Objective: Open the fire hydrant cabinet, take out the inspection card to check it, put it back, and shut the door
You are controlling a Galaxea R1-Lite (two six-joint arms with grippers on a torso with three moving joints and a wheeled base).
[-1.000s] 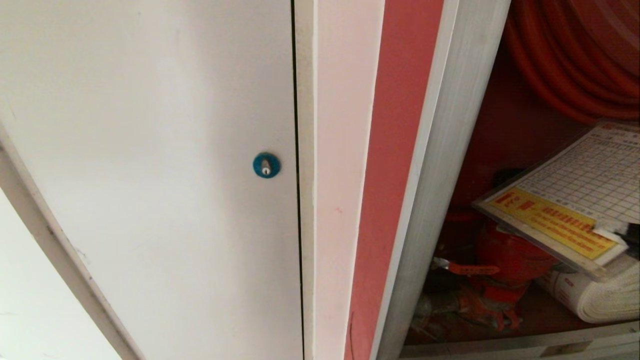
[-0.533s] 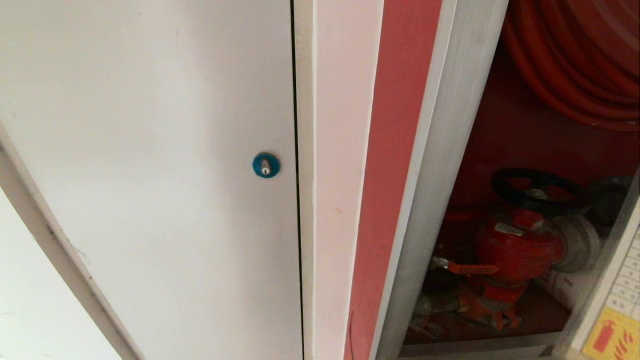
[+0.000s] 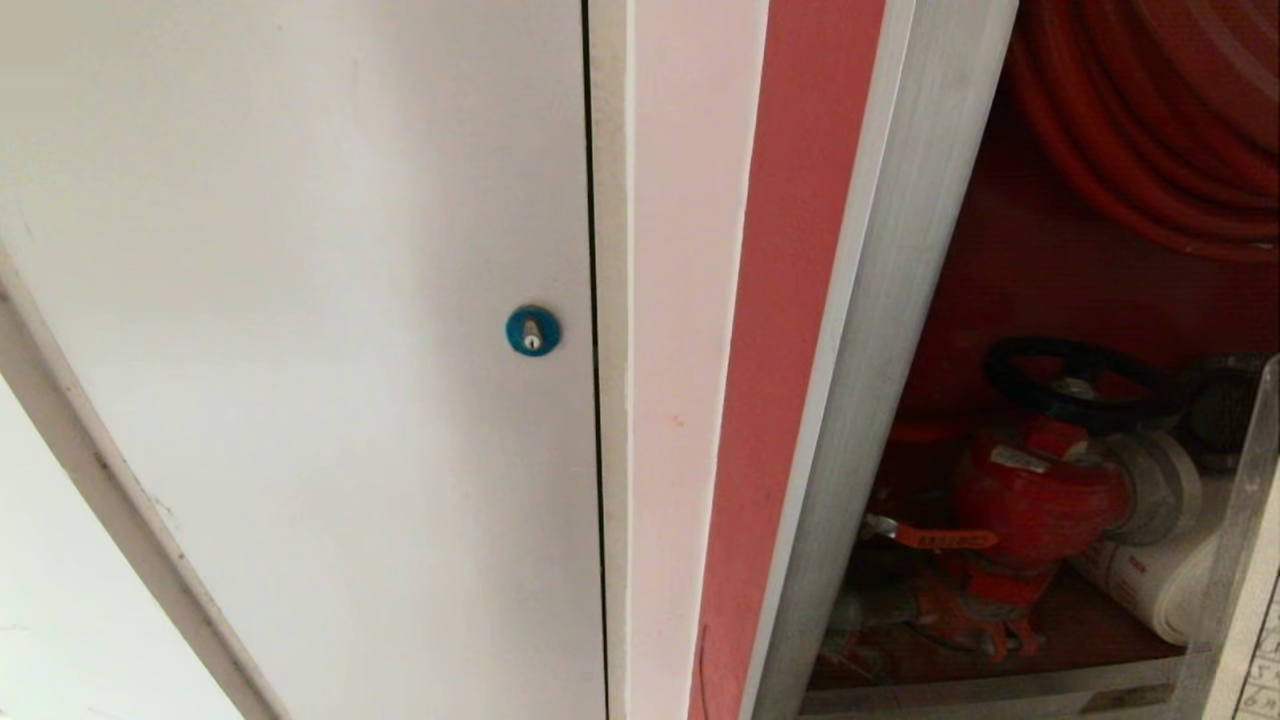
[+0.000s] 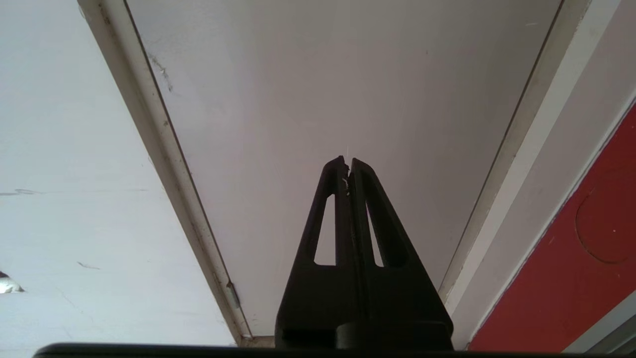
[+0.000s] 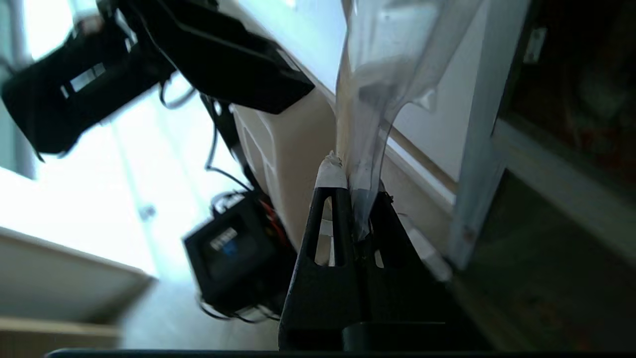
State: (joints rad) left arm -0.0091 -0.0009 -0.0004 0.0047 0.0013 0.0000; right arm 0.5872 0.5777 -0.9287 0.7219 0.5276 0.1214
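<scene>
The fire hydrant cabinet [image 3: 880,350] stands open at the right of the head view, showing its red hose reel [image 3: 1150,120], a red valve [image 3: 1035,495] with a black handwheel, and a white rolled hose [image 3: 1160,580]. Only a strip of the inspection card [image 3: 1262,620] shows at the right edge, turned nearly edge-on. In the right wrist view my right gripper [image 5: 355,191] is shut on the card's [image 5: 377,99] clear-sleeved lower end. My left gripper [image 4: 348,161] is shut and empty, parked facing the white panel. The door is out of the head view.
A plain white panel [image 3: 300,300] with a blue round lock [image 3: 532,331] fills the left. A pink-red wall strip [image 3: 790,300] separates it from the cabinet. In the right wrist view an aluminium-framed dark pane [image 5: 571,99] is close beside the gripper, and my own torso [image 5: 278,149] lies behind.
The card lay flat over the valve a second ago. It has swung out to the right edge and turned edge-on, uncovering the valve and handwheel. The head view has not shifted.
</scene>
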